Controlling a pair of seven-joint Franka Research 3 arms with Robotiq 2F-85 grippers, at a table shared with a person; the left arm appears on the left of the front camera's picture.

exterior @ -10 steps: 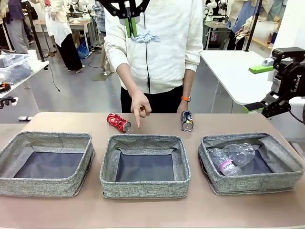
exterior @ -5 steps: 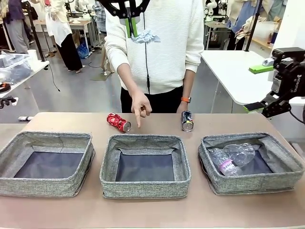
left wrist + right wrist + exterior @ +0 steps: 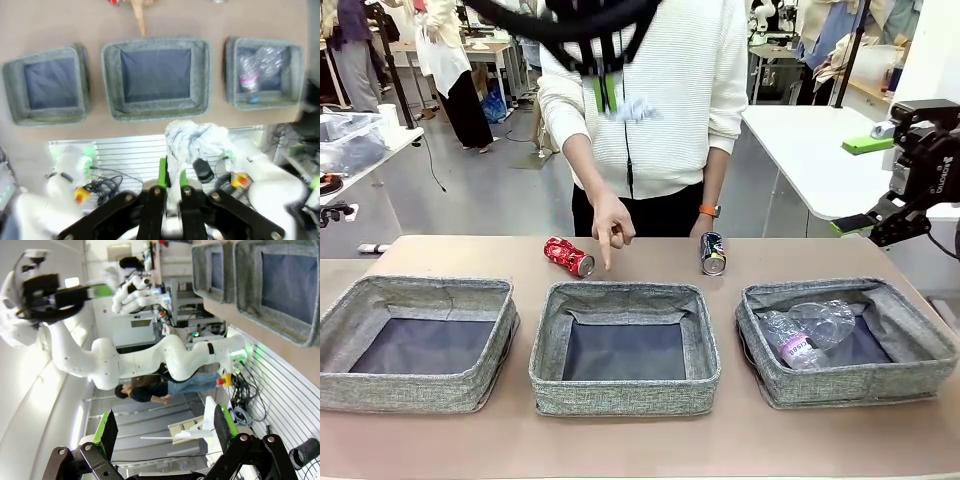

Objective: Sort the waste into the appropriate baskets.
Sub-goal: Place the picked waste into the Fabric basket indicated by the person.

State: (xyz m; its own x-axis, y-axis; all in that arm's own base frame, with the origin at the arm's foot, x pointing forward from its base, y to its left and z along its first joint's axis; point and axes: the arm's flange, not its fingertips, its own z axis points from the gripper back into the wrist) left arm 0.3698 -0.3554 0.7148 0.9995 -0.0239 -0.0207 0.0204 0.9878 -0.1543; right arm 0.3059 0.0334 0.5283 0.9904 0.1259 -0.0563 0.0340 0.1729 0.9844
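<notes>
High above the table's near edge, my left gripper [image 3: 605, 95] is shut on the whitish paper wad [image 3: 632, 108] and blurred by motion. From the left wrist view the wad [image 3: 195, 142] sticks out of the shut left gripper [image 3: 171, 172], short of the three grey baskets [image 3: 155, 107]. A person's hand [image 3: 612, 228] points down at the middle basket [image 3: 625, 395]. A red can [image 3: 568, 256] and a dark can [image 3: 712, 253] lie behind the baskets. Two clear bottles [image 3: 807, 333] lie in the right basket [image 3: 850, 385]. My right gripper [image 3: 895, 215] stands open off the table's right end, and its own view shows the right gripper [image 3: 165, 430] with nothing between its fingers.
The left basket [image 3: 420, 290] holds nothing. The person in a white sweater stands at the far edge behind the middle basket. A white side table [image 3: 810, 150] stands at the back right. My left arm [image 3: 165, 360] shows in the right wrist view.
My left gripper with the paper wad has started moving, dropping a little and shifting right, now blurred. The right gripper and the pointing hand have stayed put.
</notes>
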